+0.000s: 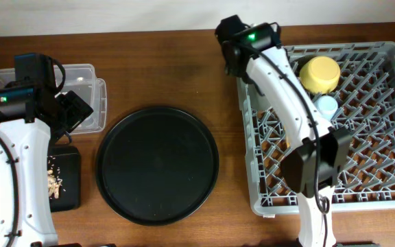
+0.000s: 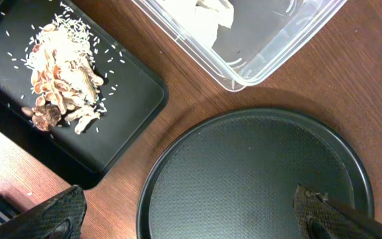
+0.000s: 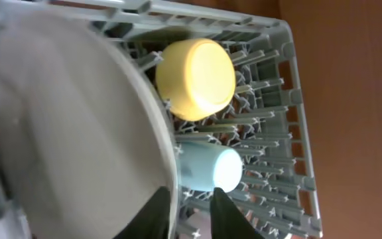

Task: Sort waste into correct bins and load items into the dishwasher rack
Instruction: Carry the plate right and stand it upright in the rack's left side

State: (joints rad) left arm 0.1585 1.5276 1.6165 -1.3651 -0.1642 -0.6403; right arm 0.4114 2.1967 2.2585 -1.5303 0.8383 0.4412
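The grey dishwasher rack (image 1: 362,204) fills the right side. A yellow bowl (image 3: 195,78) and a light-blue cup (image 3: 211,168) lie in it. A round grey-white plate (image 3: 78,133) stands on edge among the pegs. My right gripper (image 3: 190,192) straddles the plate's rim, open a little, with a gap between the rim and one finger. My left gripper (image 2: 188,198) hangs wide open and holds nothing, above the edge of the round black tray (image 2: 257,172). White napkins (image 2: 211,16) lie in the clear tub (image 2: 277,53). Beige-brown food scraps (image 2: 62,76) are heaped on the shallow black tray (image 2: 131,113).
The round black tray (image 1: 158,165) lies mid-table between the bins and the rack. My right arm (image 1: 286,89) stretches across the rack's left half. The clear tub (image 1: 91,86) and the shallow black tray (image 1: 67,180) sit under my left arm.
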